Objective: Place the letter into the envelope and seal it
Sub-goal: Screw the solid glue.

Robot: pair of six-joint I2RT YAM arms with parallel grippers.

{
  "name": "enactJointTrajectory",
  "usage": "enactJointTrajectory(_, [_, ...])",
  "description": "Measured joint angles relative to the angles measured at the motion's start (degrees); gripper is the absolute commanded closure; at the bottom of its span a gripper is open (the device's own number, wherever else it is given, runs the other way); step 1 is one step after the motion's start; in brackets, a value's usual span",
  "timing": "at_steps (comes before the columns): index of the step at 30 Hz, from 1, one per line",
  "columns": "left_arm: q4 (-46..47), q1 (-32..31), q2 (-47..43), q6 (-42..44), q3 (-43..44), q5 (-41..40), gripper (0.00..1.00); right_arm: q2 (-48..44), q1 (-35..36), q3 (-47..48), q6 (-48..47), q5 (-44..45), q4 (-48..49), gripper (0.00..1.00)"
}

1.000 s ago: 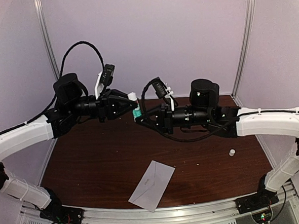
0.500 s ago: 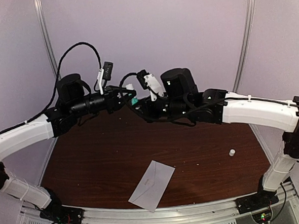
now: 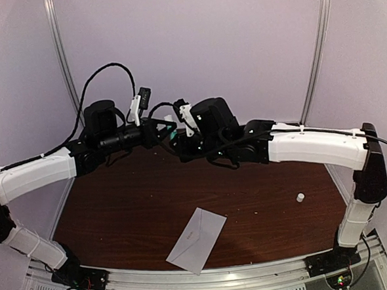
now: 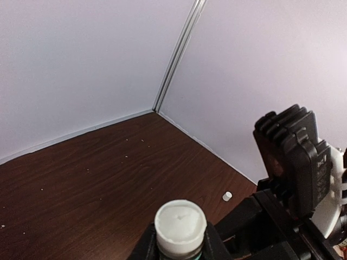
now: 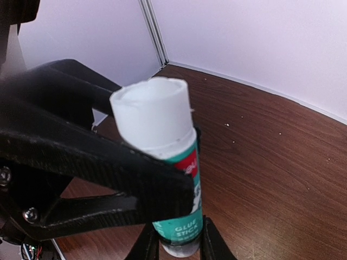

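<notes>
The envelope [image 3: 196, 240], pale grey with a V seam, lies flat near the table's front edge, apart from both arms. The letter is this envelope. High over the back of the table both grippers meet on a teal-labelled glue stick [image 3: 171, 128]. My left gripper [image 3: 168, 128] is shut on the stick's middle; the stick's white top [image 4: 180, 219] fills the bottom of the left wrist view. My right gripper [image 5: 173, 246] is shut on the base of the glue stick [image 5: 176, 179], and the left gripper's black fingers [image 5: 108, 162] cross in front of it.
A small white cap [image 3: 300, 197] stands on the brown table [image 3: 263, 206] at the right, also seen as the cap [image 4: 227, 196] from the left wrist. Pale walls with metal corner posts [image 3: 316, 52] enclose the back and sides.
The right arm has come down and swung left toward the back, and the left arm has shifted with it, both carrying the glue stick. The envelope and cap have not moved.
</notes>
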Motion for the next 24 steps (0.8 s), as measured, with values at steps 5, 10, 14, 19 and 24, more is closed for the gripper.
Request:
enactJointTrajectory(5, [-1.07, -0.02, -0.74, -0.42, -0.87, 1.03, 1.0, -3.52, -0.72, -6.47, 0.13, -2.23, 6.19, 0.38])
enactJointTrajectory(10, [-2.08, 0.7, -2.64, -0.42, -1.09, 2.75, 1.0, -11.45, -2.32, -15.93, -0.31, -9.35, 14.19, 0.22])
enactJointTrajectory(14, [-1.55, 1.55, -4.79, 0.07, -1.18, 4.96, 1.0, -17.2, -4.42, -24.09, 0.87, -19.3, 22.73, 0.17])
enactJointTrajectory(19, [2.14, 1.84, -5.44, 1.88, -1.16, 16.48, 1.0, -20.11, -6.36, -30.12, 2.1, -32.06, 31.61, 0.16])
enactJointTrajectory(24, [7.89, 1.14, -5.35, 1.81, -1.18, 29.55, 1.0, -20.13, -6.51, -30.69, 3.93, -43.93, 39.63, 0.22])
